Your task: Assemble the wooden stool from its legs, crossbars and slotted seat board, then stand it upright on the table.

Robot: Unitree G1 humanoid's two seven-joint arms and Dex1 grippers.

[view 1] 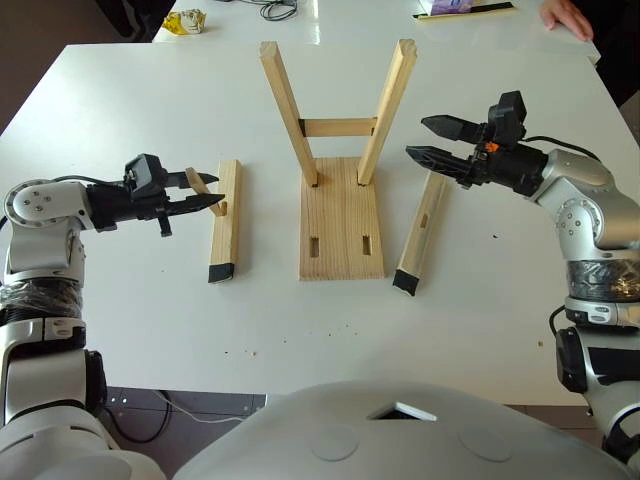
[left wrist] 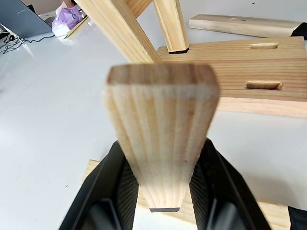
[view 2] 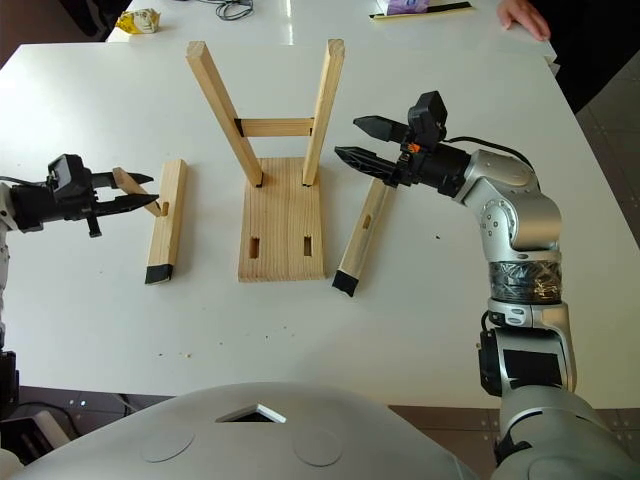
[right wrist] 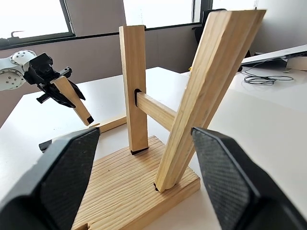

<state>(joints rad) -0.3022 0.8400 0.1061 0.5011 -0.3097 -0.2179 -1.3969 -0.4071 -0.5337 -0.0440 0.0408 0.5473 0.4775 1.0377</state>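
The slotted seat board (view 1: 341, 232) lies flat mid-table. Two legs (view 1: 288, 110) (view 1: 388, 108) stand tilted in its far slots, joined by a crossbar (view 1: 338, 127); its two near slots are empty. One loose leg (view 1: 226, 222) lies left of the board, another (view 1: 421, 236) to its right. My left gripper (view 1: 212, 190) is shut on a short crossbar (left wrist: 160, 139), held just above the left loose leg. My right gripper (view 1: 416, 137) hovers open beside the right standing leg, above the right loose leg's far end, holding nothing.
A yellow object (view 1: 187, 20) lies on the neighbouring table at the back left, with cables (view 1: 275, 8) beside it. A person's hand (view 1: 566, 14) rests at the back right. The white table (view 1: 320, 320) has free room in front of the board.
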